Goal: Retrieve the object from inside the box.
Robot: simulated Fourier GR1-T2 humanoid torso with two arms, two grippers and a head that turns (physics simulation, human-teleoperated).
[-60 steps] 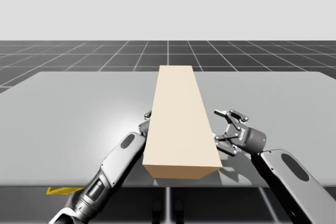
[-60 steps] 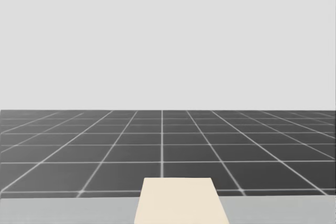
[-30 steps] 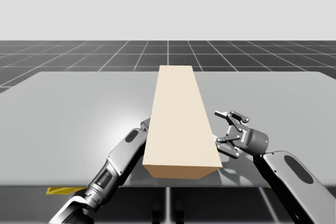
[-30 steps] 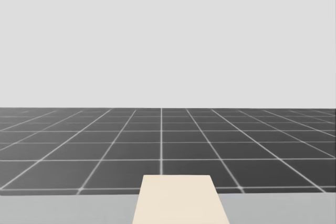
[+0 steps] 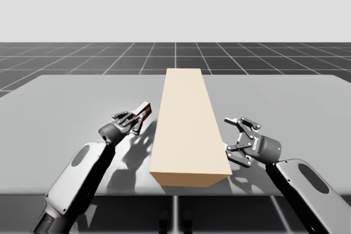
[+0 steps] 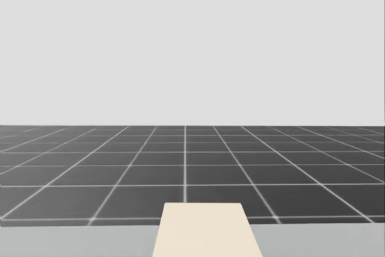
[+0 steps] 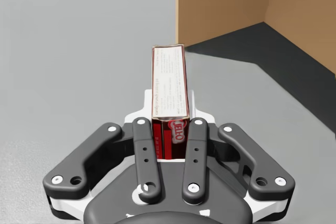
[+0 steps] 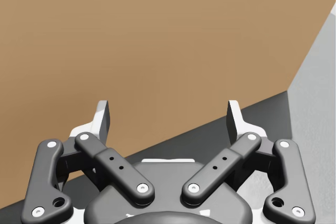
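The left gripper [image 7: 170, 113] pinches a slim red box [image 7: 169, 77] by one end, above the table [image 5: 71, 102] and already outside the long cardboard box [image 5: 189, 124]. The right gripper [image 8: 168, 119], fingers spread, waits beside the right wall, probably to steady it.

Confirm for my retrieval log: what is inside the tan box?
Ahead of my left gripper, a shaded inner corner of the tan box shows nothing in it; its walls cover the rest. The small red box is outside, in that gripper.
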